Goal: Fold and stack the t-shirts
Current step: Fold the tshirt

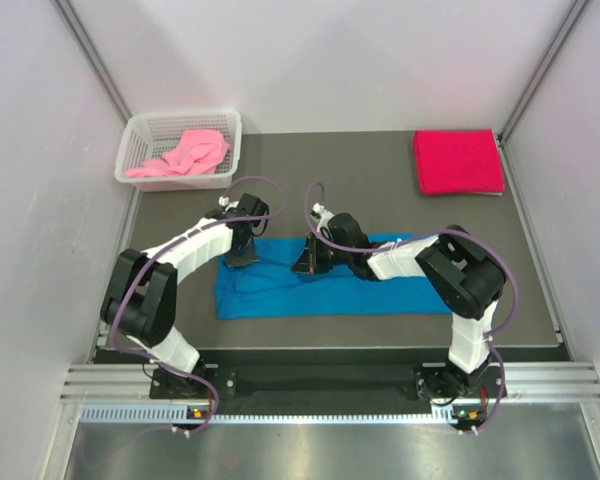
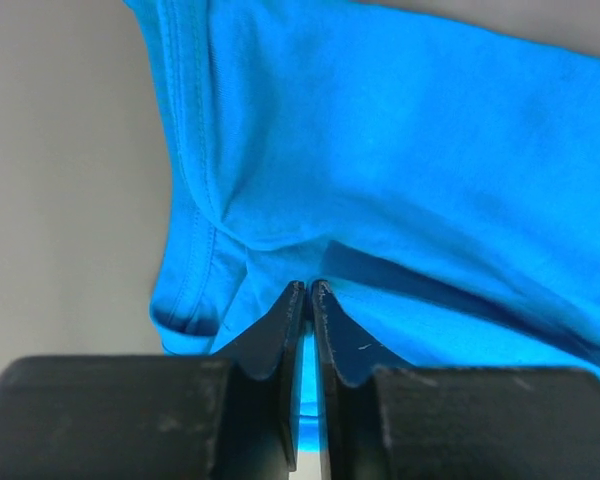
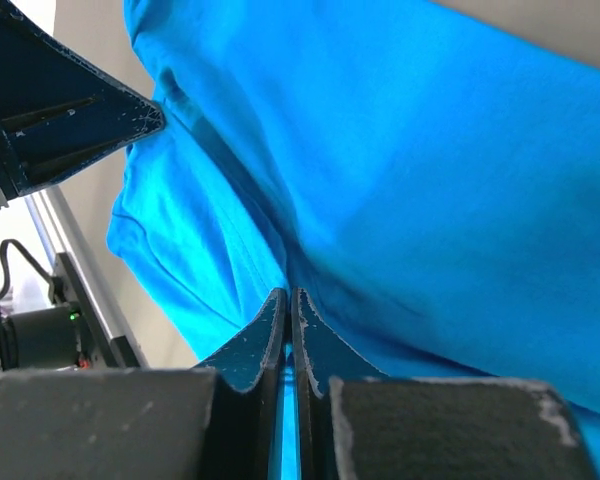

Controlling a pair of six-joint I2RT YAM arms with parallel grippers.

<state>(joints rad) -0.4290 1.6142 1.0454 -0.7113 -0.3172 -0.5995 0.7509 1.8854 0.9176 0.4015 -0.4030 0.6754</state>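
A bright blue t-shirt (image 1: 320, 290) lies as a long, partly folded band across the dark table top. My left gripper (image 1: 242, 255) is at its far left corner, and the left wrist view has the jaws (image 2: 308, 285) pinched on a fold of the blue t-shirt (image 2: 400, 150). My right gripper (image 1: 308, 262) sits in from the far edge, left of the middle, where its jaws (image 3: 288, 293) are shut on the blue t-shirt (image 3: 410, 180). A folded crimson t-shirt (image 1: 457, 162) lies at the back right. A crumpled pink t-shirt (image 1: 180, 157) is in the basket.
The white mesh basket (image 1: 140, 125) stands at the back left corner. White walls close in the table on three sides. The left gripper's black finger (image 3: 80, 110) shows at the top left of the right wrist view, close to the right gripper.
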